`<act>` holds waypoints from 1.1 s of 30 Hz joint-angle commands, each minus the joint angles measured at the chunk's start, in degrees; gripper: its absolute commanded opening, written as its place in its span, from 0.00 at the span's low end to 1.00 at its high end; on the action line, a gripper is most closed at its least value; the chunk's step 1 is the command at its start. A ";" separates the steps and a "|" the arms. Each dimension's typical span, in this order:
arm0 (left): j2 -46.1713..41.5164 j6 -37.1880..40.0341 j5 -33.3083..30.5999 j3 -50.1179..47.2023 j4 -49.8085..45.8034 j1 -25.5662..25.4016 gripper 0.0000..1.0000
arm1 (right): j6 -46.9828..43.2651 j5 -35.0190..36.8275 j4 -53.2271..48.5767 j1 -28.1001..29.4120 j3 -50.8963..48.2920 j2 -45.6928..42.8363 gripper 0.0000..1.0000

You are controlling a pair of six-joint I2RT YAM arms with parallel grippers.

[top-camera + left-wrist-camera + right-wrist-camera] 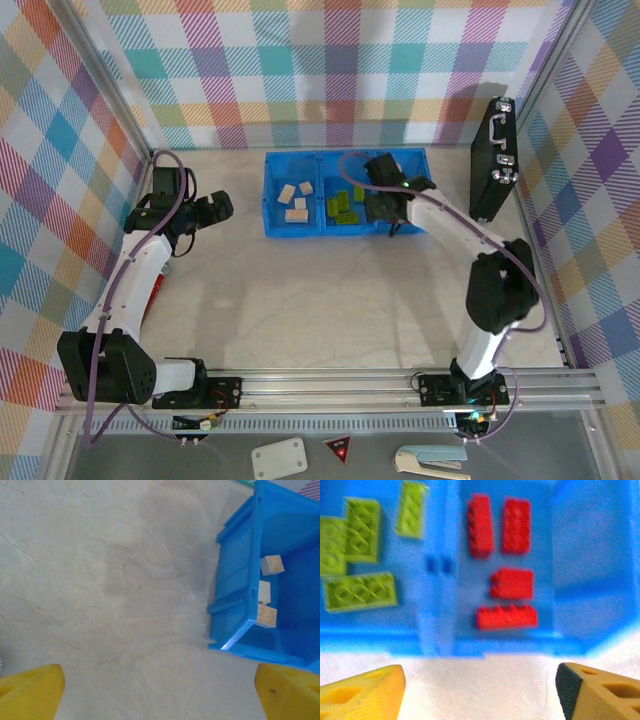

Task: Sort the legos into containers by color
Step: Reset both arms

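The blue tray (pixel 268 196) stands at the back middle of the table. Tan legos (pixel 296 200) lie in its left compartment and lime green legos (pixel 344 205) in the middle one. My right gripper (pixel 393 218) hovers over the front of the right compartment. In the right wrist view it (pixel 480 690) stands open and empty above the table, just before the tray's front wall (pixel 485 642), with several red legos (pixel 507 587) beyond and green legos (pixel 360 590) to their left. My left gripper (pixel 217 207) is left of the tray, open and empty (pixel 160 695), with the tray (pixel 235 575) and tan legos (pixel 266 616) to the right.
A black hard case (pixel 493 160) leans at the back right, near the plaid wall. Something red (pixel 152 292) lies beside my left arm. Metal frame rails run along the near edge and up the sides.
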 commanded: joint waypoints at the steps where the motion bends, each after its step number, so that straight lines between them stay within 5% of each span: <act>1: -2.08 -5.47 2.04 -2.37 0.81 0.73 1.00 | 1.38 -2.13 3.96 -3.05 -7.90 -6.48 0.91; 2: -2.28 -6.37 2.15 -4.18 2.35 0.72 1.00 | 1.84 -2.04 5.25 -4.44 -10.92 -8.39 0.98; 7: -1.77 -7.49 -1.58 -11.28 9.78 -0.01 1.00 | 1.68 0.07 15.43 -10.13 -25.45 -16.00 0.99; 13: 1.30 -1.82 -17.69 -18.75 19.44 -3.48 1.00 | 1.46 5.91 28.34 -16.92 -37.64 -18.69 0.99; 17: 4.85 6.78 -22.22 -26.59 36.99 -5.78 1.00 | -8.94 4.03 57.22 -18.93 -51.29 -19.57 0.99; 19: 7.04 10.10 -23.71 -29.57 45.04 -6.83 1.00 | -10.03 1.23 61.31 -20.59 -52.36 -19.71 0.99; 26: 11.97 18.58 -15.54 -38.14 70.17 -6.46 1.00 | -9.63 -15.18 84.43 -26.36 -57.93 -13.94 0.99; 28: 12.49 17.79 -9.33 -39.93 73.01 -3.92 1.00 | -11.50 -20.28 84.30 -26.37 -57.96 -13.36 0.99; 33: 16.13 16.60 -0.77 -44.38 83.93 -0.34 1.00 | -12.24 -21.50 88.54 -26.38 -58.85 -10.49 0.99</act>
